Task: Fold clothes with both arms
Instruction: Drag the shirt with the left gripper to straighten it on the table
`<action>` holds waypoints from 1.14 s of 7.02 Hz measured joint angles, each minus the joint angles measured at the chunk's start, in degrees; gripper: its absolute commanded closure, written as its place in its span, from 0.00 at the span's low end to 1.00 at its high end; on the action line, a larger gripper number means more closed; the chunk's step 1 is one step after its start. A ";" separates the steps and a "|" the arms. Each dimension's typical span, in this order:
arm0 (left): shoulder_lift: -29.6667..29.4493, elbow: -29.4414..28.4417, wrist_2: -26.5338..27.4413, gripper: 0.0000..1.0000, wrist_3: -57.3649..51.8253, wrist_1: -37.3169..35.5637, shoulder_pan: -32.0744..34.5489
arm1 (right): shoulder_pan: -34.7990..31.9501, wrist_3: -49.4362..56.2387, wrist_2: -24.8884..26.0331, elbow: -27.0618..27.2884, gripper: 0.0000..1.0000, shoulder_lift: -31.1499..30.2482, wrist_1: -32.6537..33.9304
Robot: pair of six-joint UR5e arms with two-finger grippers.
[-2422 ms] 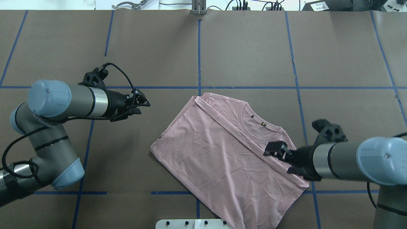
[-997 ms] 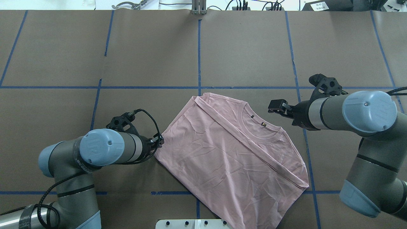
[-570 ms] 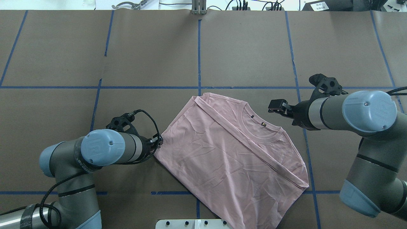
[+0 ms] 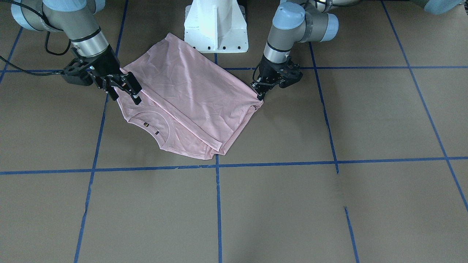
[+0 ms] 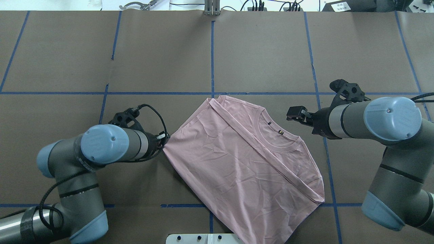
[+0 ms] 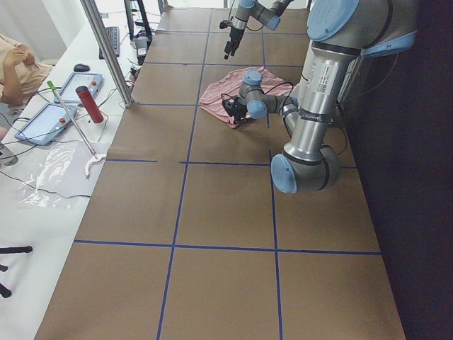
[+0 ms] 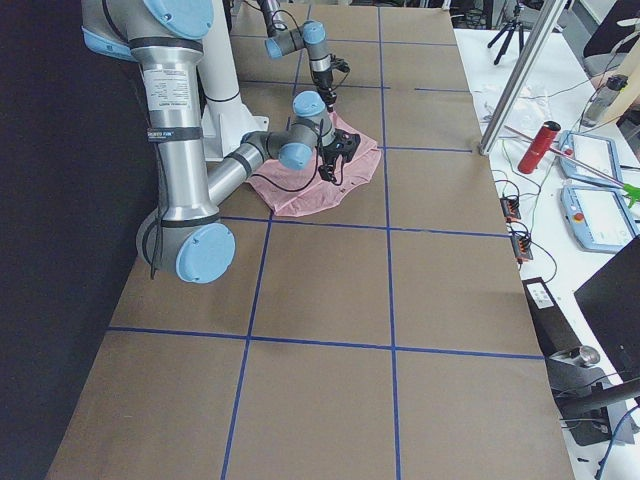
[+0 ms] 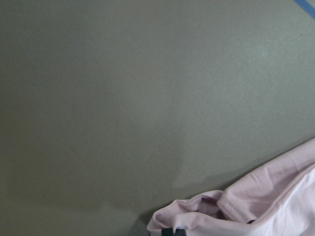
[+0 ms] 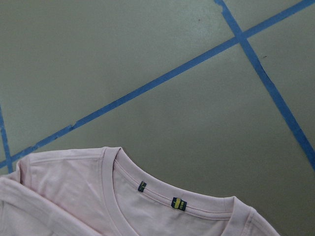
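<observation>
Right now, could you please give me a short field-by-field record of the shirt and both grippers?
garment: pink T-shirt, one side folded over, lying askew on the table
left gripper: shut on the T-shirt's side corner, fabric bunched there
right gripper: open, raised near the collar, holding nothing
print: none visible

One pink T-shirt (image 5: 237,162); two arms: left arm (image 5: 112,149), right arm (image 5: 349,117); one white pedestal (image 4: 215,25).

T-shirt (image 5: 237,162) on table (image 5: 264,54), between left arm (image 5: 108,144), right arm (image 5: 373,118)
</observation>
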State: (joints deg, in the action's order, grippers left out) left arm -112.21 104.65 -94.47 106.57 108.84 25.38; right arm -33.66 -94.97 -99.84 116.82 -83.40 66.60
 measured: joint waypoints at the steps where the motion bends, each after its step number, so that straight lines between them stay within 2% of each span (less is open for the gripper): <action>1: -2.40 -2.46 -0.09 1.00 -3.60 0.92 4.83 | 0.00 -0.05 0.01 0.04 0.00 -0.01 -0.04; 2: -6.93 -8.55 -0.23 1.00 -5.90 3.34 9.58 | 0.00 -0.10 0.07 0.19 0.00 -0.04 -0.08; 4: -16.57 -26.75 -0.33 1.00 -7.75 15.07 15.28 | 0.00 -0.18 0.19 0.73 0.00 -0.07 -0.14; 5: -20.58 -34.88 -0.28 0.73 -8.16 19.96 16.62 | 0.05 -0.23 0.19 1.19 0.00 0.03 -0.17; 6: -22.65 -39.13 -0.27 0.70 -8.94 22.14 17.52 | 0.22 -0.68 0.19 1.45 0.00 0.70 -0.29; 7: -22.90 -39.39 -0.38 0.70 -9.77 22.95 18.09 | 0.96 -2.90 0.31 1.40 0.00 2.26 -0.45; 8: -20.93 -35.39 -1.05 0.70 -10.07 23.19 18.36 | 2.94 -7.48 0.69 1.25 0.00 4.26 -0.36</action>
State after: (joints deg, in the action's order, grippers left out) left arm -133.14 69.27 -95.52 96.50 132.02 43.75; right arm -30.72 -102.45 -99.14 118.06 -79.14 66.24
